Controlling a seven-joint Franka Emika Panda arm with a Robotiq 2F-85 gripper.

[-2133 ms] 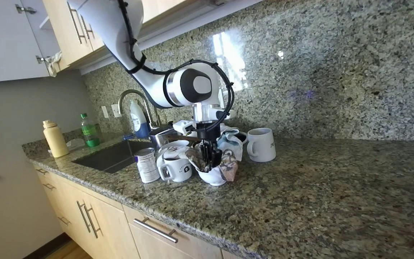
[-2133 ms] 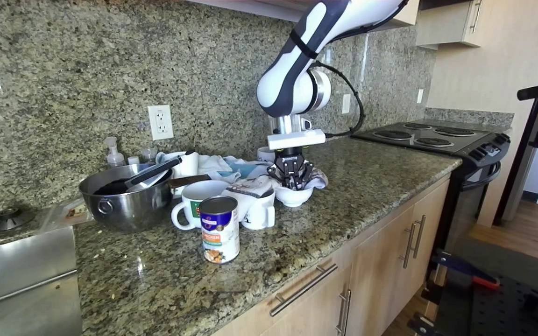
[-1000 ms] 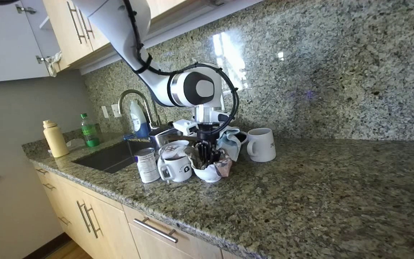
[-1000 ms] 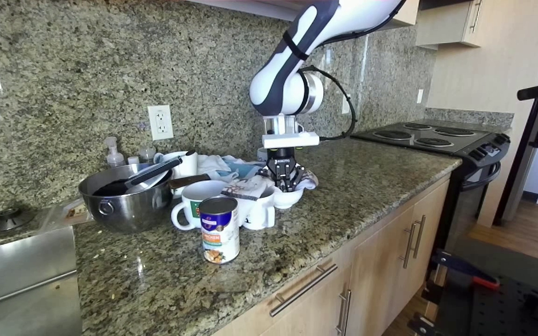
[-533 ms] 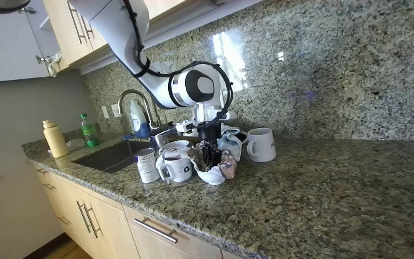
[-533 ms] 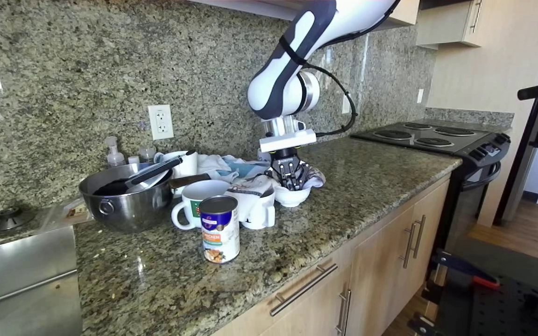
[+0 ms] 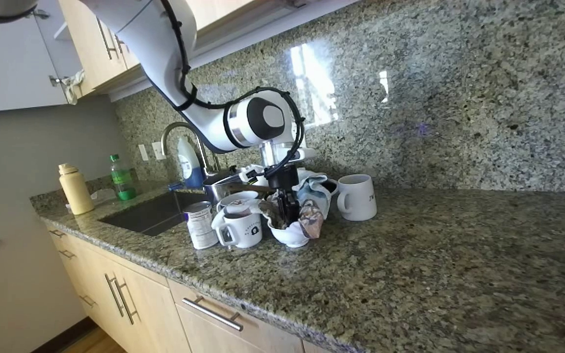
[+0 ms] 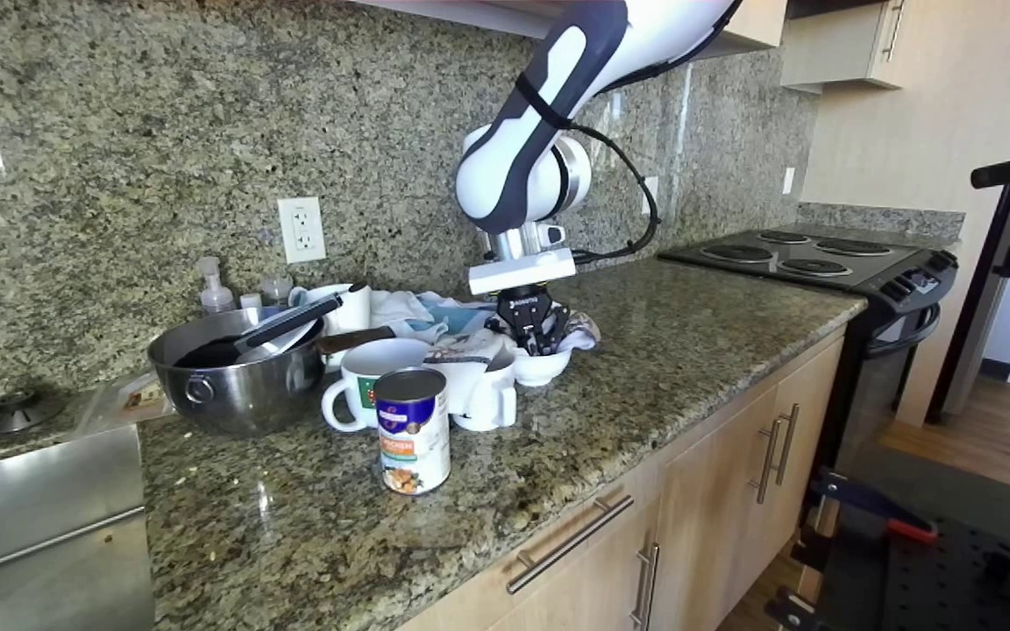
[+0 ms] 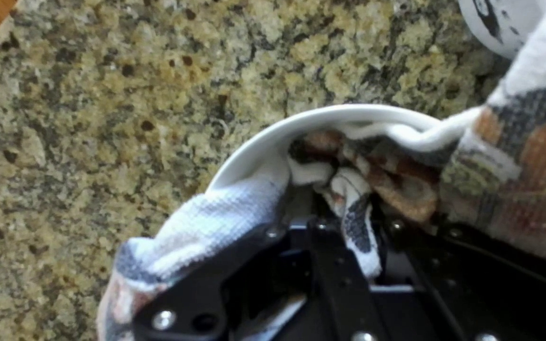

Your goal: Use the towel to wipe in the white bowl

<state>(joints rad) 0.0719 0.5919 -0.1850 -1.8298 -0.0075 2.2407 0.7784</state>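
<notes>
The small white bowl (image 7: pixel 290 239) stands upright on the counter; it also shows in an exterior view (image 8: pixel 538 369), and its rim (image 9: pixel 349 110) curves through the wrist view. The patterned towel (image 7: pixel 311 219) is bunched inside the bowl and hangs over its rim on two sides; its folds also show in the wrist view (image 9: pixel 225 220). My gripper (image 7: pixel 289 220) points down into the bowl, slightly tilted. It is shut on a fold of the towel, seen between the fingers in the wrist view. The fingertips and the bowl's bottom are hidden by towel and gripper.
A white mug (image 7: pixel 246 230) stands close beside the bowl, with towel cloth over it. A can (image 8: pixel 413 438), a green-logo mug (image 8: pixel 380 364) and a metal bowl (image 8: pixel 242 386) stand farther along. Another white mug (image 7: pixel 356 197) stands near the wall by a blue-white cloth (image 7: pixel 316 189).
My gripper has shifted back and forth by small amounts with the towel held, and the wrist has tilted. The bowl has slid slightly along with it. The other items have not moved.
</notes>
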